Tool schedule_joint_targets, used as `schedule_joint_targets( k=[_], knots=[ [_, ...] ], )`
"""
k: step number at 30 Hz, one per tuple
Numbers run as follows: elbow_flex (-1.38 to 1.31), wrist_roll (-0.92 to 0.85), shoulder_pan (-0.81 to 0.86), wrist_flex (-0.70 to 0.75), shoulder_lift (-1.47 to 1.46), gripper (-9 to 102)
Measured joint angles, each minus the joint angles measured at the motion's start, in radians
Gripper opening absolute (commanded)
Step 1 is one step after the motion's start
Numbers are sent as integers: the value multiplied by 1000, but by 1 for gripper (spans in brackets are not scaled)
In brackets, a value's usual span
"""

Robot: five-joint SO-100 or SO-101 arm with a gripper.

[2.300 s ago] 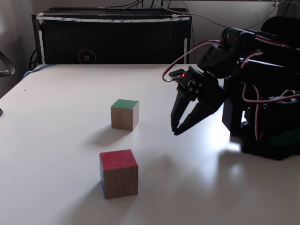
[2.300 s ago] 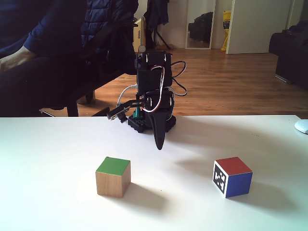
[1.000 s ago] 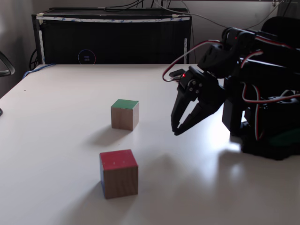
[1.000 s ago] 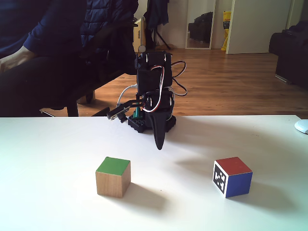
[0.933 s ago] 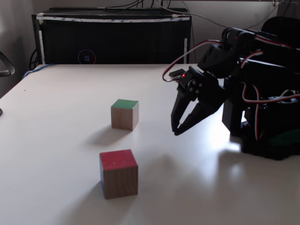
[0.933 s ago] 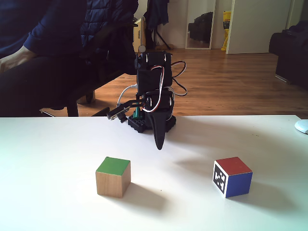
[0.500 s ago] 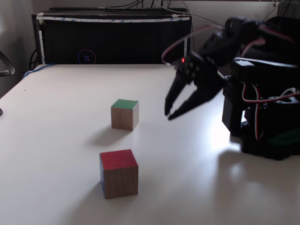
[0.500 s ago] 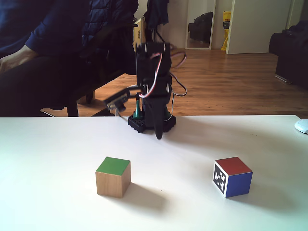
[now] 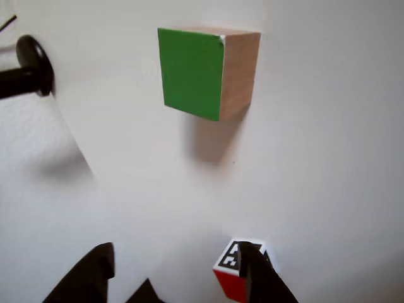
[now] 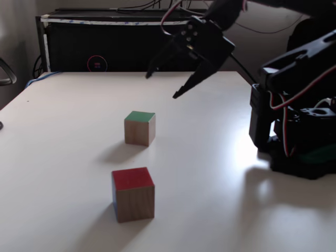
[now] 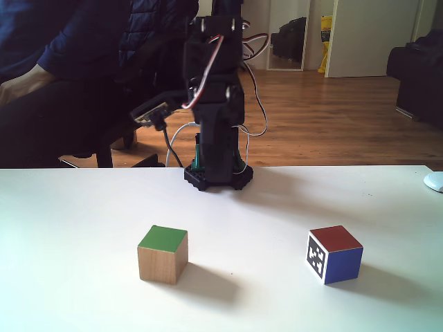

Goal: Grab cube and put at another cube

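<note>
The cube [image 10: 139, 127] is light wood with a green top and stands mid-table, also seen in the other fixed view [image 11: 163, 254] and near the top of the other view [image 9: 192, 72]. Another cube [image 11: 333, 254], with a red top, a black-and-white marker and a blue side, sits apart from it [image 10: 133, 194] and at the bottom edge of the other view [image 9: 235, 278]. My gripper [image 10: 162, 85] hangs open high above the table, behind and to the right of the green-topped cube, holding nothing. Its two dark fingertips [image 9: 88, 278] frame the bottom of the other view.
The arm's base [image 10: 299, 136] stands at the table's right side. A black box [image 10: 126, 42] lines the far edge. A person [image 11: 41, 76] sits behind the table. A white object [image 11: 434, 181] lies at the right edge, and a black knob [image 9: 28, 69] at the left.
The arm has lifted the gripper up from near the table and swung it out over the table toward the green-topped cube, with its jaws spread wider. Neither cube has moved.
</note>
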Motion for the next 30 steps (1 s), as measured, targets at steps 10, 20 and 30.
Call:
schedule_joint_targets(
  k=[10,20,30],
  knots=[
    [-371,-29,32,172,-453,35],
    [-601,-40,55,255,-792,41],
    [-690,-74,132,250,-945,45]
  ],
)
